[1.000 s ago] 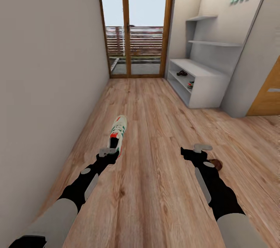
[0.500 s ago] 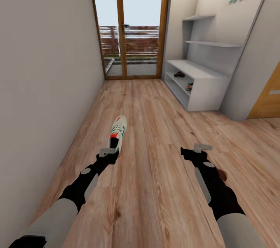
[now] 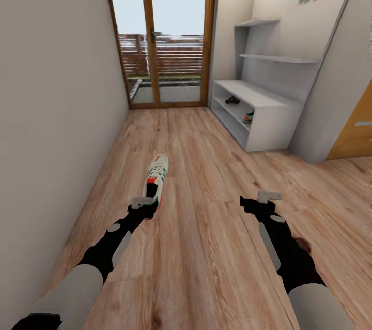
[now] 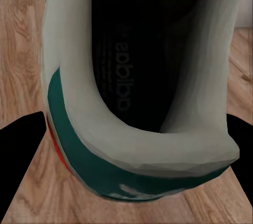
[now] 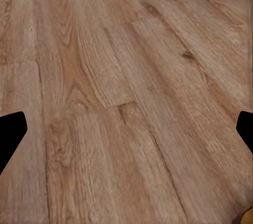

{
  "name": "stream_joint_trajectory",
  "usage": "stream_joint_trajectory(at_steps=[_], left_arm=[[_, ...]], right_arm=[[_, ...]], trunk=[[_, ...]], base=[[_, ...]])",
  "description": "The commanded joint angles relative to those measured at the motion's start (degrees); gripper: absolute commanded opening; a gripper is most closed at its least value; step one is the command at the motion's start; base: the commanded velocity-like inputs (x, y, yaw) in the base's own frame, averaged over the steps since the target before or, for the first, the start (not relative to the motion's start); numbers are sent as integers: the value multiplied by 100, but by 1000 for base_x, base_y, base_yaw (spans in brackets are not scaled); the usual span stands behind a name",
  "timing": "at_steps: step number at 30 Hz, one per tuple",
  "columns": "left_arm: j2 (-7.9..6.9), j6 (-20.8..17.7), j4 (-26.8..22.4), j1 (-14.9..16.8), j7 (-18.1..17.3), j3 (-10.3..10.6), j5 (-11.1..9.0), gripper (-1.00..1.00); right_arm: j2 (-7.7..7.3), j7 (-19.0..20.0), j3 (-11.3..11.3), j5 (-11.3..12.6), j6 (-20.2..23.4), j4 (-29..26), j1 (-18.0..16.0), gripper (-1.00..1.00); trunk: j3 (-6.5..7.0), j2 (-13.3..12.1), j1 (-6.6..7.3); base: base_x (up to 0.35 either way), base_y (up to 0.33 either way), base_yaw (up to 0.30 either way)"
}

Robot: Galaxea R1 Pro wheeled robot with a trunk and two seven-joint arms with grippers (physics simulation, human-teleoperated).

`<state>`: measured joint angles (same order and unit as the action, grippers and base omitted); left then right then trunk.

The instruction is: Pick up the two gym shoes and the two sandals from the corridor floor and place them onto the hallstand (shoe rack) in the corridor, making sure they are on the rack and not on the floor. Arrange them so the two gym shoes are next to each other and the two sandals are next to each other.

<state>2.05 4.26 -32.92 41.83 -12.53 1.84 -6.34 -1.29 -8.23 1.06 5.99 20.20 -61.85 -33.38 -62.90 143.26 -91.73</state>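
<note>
One gym shoe (image 3: 157,175) is pinched at its heel by the left gripper (image 3: 143,203), toe pointing away down the corridor; the left wrist view looks straight into its dark opening, a black finger on either side of the heel collar (image 4: 142,145). The right gripper (image 3: 266,197) hangs over the corridor floor (image 3: 206,164) with its fingers spread wide and nothing between them. A brown sandal (image 3: 302,243) peeks out beside the right forearm. On the hallstand (image 3: 258,113), another sandal (image 3: 232,100) and a second gym shoe (image 3: 249,116) sit on the lower shelves.
</note>
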Motion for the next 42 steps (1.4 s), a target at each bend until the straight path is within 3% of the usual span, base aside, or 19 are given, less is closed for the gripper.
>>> stream_joint_trajectory(at_steps=[1,22,42], left_arm=[[-3,13,5,2,-4,18,-60,-100],[5,13,5,2,-4,18,-60,-100],[6,13,5,1,-4,18,-60,-100]], right_arm=[[-2,-38,-7,60,24,-9,-2,100],[-2,-38,-7,104,21,-11,-2,100],[-2,-38,-4,104,20,-10,-2,100]], trunk=[[-5,2,-2],[-5,2,-2],[-5,2,-2]], base=[[314,176,-250],[304,183,-253],[344,28,-253]])
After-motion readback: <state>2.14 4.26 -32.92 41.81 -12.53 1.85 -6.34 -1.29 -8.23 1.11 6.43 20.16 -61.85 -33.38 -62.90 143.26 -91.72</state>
